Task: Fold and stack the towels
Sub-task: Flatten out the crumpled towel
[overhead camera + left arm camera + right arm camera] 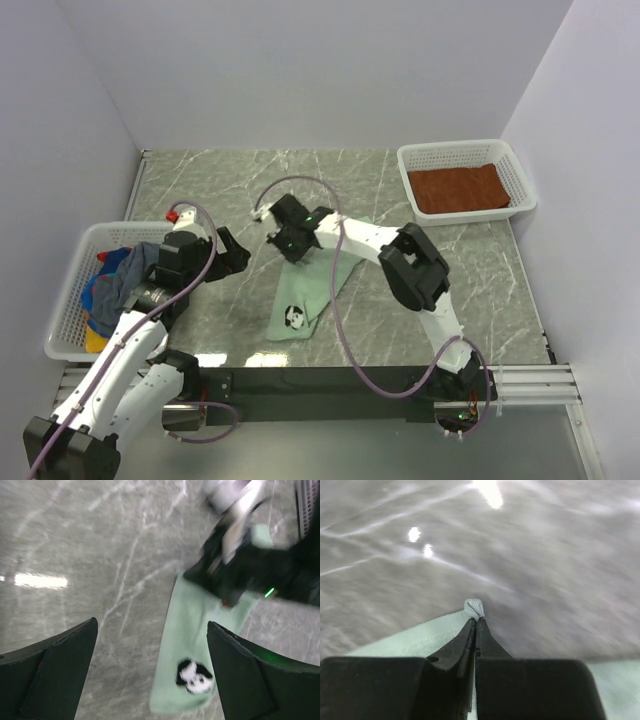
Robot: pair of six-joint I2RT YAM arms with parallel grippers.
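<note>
Pinching mint towel (pixel 415 640) corner, right gripper (pixel 476 624) hides towel's far end.

You have a glossy, smooth, marble-veined table (pixel 200 190), a soft matt cloth mint-green towel (pixel 305 295), and a nubbly rust-brown towel (pixel 460 188) in a white plastic mesh basket (pixel 450 148).

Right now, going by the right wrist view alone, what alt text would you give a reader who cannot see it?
The right gripper, its black fingers shut, pinches a bunched corner of the pale mint-green towel, seen from just behind the fingers. Beyond lies the grey marbled table, blurred and streaked with bright glare.
</note>
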